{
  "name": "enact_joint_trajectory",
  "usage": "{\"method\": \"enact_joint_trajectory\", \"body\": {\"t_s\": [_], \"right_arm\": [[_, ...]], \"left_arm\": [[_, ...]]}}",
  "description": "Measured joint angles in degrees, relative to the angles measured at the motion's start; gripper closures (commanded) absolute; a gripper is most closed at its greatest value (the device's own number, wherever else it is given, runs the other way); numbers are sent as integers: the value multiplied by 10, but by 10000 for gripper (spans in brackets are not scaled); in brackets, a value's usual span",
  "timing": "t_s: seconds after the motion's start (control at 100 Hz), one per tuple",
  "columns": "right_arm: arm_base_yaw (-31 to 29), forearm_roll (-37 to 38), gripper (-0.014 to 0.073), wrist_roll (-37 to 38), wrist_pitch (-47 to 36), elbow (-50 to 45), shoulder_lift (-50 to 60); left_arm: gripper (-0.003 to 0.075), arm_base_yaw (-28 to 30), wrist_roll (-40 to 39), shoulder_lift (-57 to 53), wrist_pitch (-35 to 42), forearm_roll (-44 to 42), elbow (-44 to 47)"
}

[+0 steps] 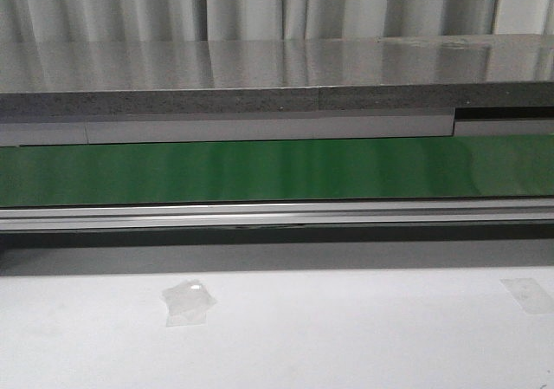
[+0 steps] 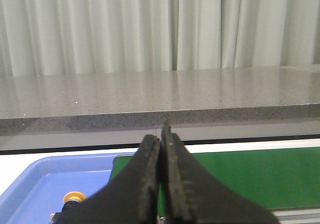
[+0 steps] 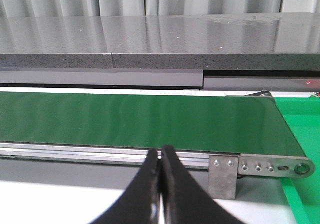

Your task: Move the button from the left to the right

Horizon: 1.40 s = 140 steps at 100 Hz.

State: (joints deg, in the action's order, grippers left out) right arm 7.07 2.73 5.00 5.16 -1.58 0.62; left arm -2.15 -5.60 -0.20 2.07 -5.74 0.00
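Both black grippers, left (image 2: 161, 139) and right (image 3: 161, 151), sit pinched closed, empty. Long green conveyor belt (image 1: 277, 171) spans ahead; blue plastic tray (image 2: 40, 184) holds the yellow-capped push button (image 2: 75, 197), just beside the left fingers. Left should spread its jaws, descend squarely over the cap, likely grip the body.

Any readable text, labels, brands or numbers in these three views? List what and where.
None readable: no print on the green conveyor belt, its metal end bracket, the blue tray, the button, or the clear tape patches on the table.
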Motion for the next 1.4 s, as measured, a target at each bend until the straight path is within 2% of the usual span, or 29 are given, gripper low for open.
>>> {"method": "enact_joint_trajectory", "body": {"t_s": [0.66,0.76,0.89,1.19,1.4], "right_arm": [[0,0,694,0,0,0,0],[0,0,694,0,0,0,0],[0,0,694,0,0,0,0],[0,0,694,0,0,0,0],[0,0,694,0,0,0,0]], "left_arm": [[740,0,0,0,2,13,-5],[740,0,0,0,-58,23,-42],[740,0,0,30,-160,14,-139],[740,0,0,212,-385,-37,-376],[740,0,0,349,-529,-44,-501]]}}
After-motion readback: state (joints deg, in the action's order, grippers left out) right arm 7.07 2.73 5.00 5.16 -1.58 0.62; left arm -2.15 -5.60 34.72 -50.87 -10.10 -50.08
